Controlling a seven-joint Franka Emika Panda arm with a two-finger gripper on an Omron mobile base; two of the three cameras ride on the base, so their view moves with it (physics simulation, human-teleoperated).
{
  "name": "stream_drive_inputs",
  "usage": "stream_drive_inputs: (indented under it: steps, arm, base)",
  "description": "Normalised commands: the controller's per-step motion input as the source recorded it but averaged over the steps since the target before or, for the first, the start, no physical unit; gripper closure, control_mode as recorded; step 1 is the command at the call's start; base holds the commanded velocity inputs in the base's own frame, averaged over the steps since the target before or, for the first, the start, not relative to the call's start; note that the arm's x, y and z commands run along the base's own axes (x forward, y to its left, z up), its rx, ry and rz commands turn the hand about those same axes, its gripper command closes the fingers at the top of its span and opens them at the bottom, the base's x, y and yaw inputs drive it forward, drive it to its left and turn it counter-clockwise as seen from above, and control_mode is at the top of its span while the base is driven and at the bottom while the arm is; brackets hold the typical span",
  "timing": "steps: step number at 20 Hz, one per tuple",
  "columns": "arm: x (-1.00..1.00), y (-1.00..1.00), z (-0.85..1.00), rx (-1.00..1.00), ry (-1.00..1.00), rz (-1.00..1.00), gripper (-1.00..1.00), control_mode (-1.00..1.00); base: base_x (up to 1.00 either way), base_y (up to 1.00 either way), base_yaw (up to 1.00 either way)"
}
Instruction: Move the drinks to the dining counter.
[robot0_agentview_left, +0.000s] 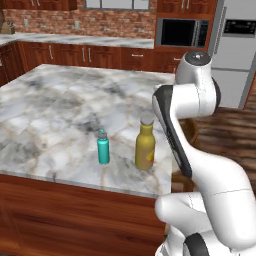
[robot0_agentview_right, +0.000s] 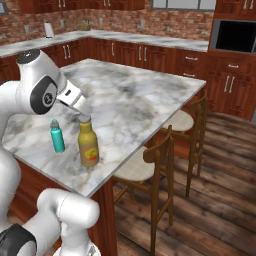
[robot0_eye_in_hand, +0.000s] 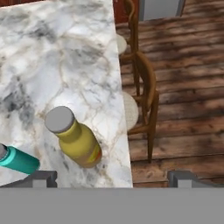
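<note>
Left base view showed the dining counter (robot0_agentview_left: 55, 100), a broad white marble top with grey veins on a red-brown wood base. Two drinks stood upright on it near the front edge: the teal bottle (robot0_agentview_left: 103, 147) with a grey cap, and just beside it, on its right, the taller mustard-yellow bottle (robot0_agentview_left: 145, 145) with a grey cap and a red label. They were close together but not touching.

From the right base view, the same two bottles stood near the corner of the counter, and two wooden chairs (robot0_agentview_right: 150, 175) were placed along its side, over a wooden floor (robot0_agentview_right: 215, 210). The white arm (robot0_agentview_right: 37, 90) leaned over the counter, above the bottles.

The hand view looked down on the yellow bottle from above. The gripper (robot0_eye_in_hand: 113, 177) stood wide open and held nothing; its two dark fingertips (robot0_eye_in_hand: 41, 178) were well apart, one near the teal bottle, the other over the floor beyond the counter edge.
</note>
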Motion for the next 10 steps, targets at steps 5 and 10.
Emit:
stream_drive_inputs:
  steps: [5, 10]
  arm:
    - [-0.63, 0.00, -0.14, 0.00, 0.00, 0.05, -1.00, -1.00]
    - [-0.44, 0.00, 0.00, 0.00, -0.01, 0.19, -1.00, -1.00]
  base:
    - [0.00, 0.00, 0.00]
    - [0.00, 0.00, 0.00]
